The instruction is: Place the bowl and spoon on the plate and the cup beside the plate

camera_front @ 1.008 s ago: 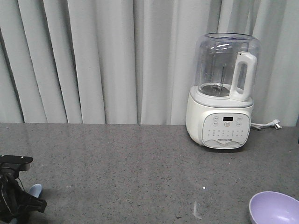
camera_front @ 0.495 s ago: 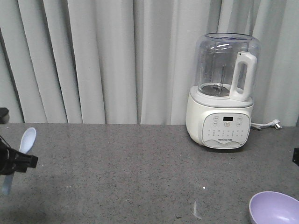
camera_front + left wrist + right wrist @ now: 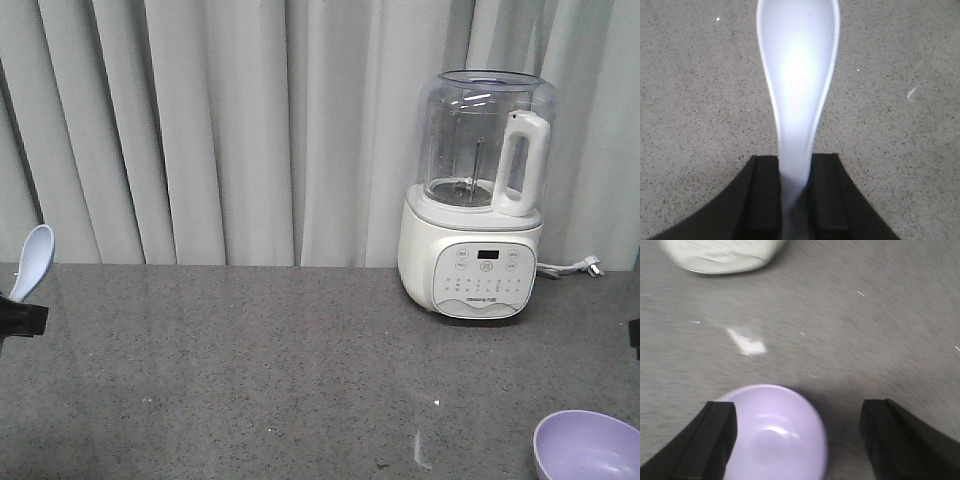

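Note:
The pale blue-white spoon [image 3: 799, 75] is held up off the grey tabletop, its handle pinched in my left gripper [image 3: 795, 172], which is shut on it. In the front view the spoon [image 3: 30, 262] stands scoop-up at the far left edge above the left gripper [image 3: 14, 312]. The lilac bowl [image 3: 588, 447] sits at the bottom right corner. My right gripper [image 3: 799, 415] hovers open above the bowl [image 3: 775, 435], whose rim lies close to the left finger [image 3: 720, 425]. Plate and cup are out of view.
A white blender [image 3: 480, 195] with a clear jug stands at the back right before grey curtains; its base [image 3: 720, 255] shows in the right wrist view. A white scuff [image 3: 747, 342] marks the tabletop beyond the bowl.
My left gripper has lifted the spoon from table level up along the left edge. A dark sliver of the right arm has come in at the right edge.

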Available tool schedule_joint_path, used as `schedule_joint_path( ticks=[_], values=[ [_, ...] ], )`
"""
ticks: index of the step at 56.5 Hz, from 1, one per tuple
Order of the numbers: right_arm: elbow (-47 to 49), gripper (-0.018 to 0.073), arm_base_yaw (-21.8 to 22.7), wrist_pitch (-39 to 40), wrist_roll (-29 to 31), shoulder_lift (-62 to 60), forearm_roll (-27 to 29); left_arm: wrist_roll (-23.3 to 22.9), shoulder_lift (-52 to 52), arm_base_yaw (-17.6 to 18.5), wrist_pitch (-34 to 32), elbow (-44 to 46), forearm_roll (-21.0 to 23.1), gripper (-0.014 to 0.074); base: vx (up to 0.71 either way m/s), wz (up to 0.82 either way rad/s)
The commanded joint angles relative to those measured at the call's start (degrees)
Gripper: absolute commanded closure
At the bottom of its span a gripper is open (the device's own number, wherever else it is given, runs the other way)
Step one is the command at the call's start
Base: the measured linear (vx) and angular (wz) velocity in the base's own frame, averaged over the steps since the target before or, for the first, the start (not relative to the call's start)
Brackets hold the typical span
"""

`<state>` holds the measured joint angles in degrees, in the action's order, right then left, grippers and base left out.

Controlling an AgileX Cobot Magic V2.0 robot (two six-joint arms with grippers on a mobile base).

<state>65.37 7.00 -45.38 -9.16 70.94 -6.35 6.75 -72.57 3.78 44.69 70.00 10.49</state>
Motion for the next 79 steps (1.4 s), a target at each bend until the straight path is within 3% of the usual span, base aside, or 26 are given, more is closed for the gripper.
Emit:
schedule_joint_path(
  ticks=[1, 14, 40, 45, 48, 53, 56, 68, 79],
  values=[
    [1.6, 0.0014, 4.0, 1.8, 0.2, 1.6, -0.9, 0.2, 1.7, 0.0, -3.2, 1.9, 1.1, 0.0596, 0.0, 0.0],
    [-0.1, 0.0013, 6.0, 1.0, 3.6, 9.0, -0.8, 0.3, 1.6, 0.0, -3.5, 1.9, 1.0, 0.0596, 0.0, 0.0],
    [-0.1, 0.003, 6.0, 0.7, 14.3, 20.3, 9.0, 0.3, 1.0, 0.0, -4.7, 1.9, 1.0, 0.0596, 0.0, 0.0],
    [-0.1, 0.0091, 6.0, 0.7, 14.9, 22.0, 9.2, 0.3, 0.4, 0.0, -4.6, 1.9, 1.0, 0.0596, 0.0, 0.0],
    [-0.1, 0.0185, 6.0, 0.8, 15.2, 22.5, 9.2, 0.3, -0.1, 0.0, -4.5, 1.9, 1.0, 0.0596, 0.0, 0.0],
    [0.0, 0.0463, 6.0, 0.9, 16.4, 22.1, 9.1, 0.3, -0.4, 0.0, -4.5, 1.9, 1.0, 0.0596, 0.0, 0.0],
    [0.0, 0.0575, 6.0, 0.9, 16.7, 21.4, 9.1, 0.3, -0.6, 0.0, -4.6, 1.9, 1.0, 0.0596, 0.0, 0.0],
    [0.0, 0.0572, 5.9, 3.0, 18.1, 15.2, 12.6, 1.0, -0.6, 0.0, -6.4, 1.9, 1.0, 0.0596, 0.0, 0.0],
    [0.0, 0.057, 5.3, 6.7, 29.9, 4.1, 25.3, 1.2, 0.1, 0.0, -6.7, 1.5, 1.0, 0.0596, 0.0, 0.0]
  ],
)
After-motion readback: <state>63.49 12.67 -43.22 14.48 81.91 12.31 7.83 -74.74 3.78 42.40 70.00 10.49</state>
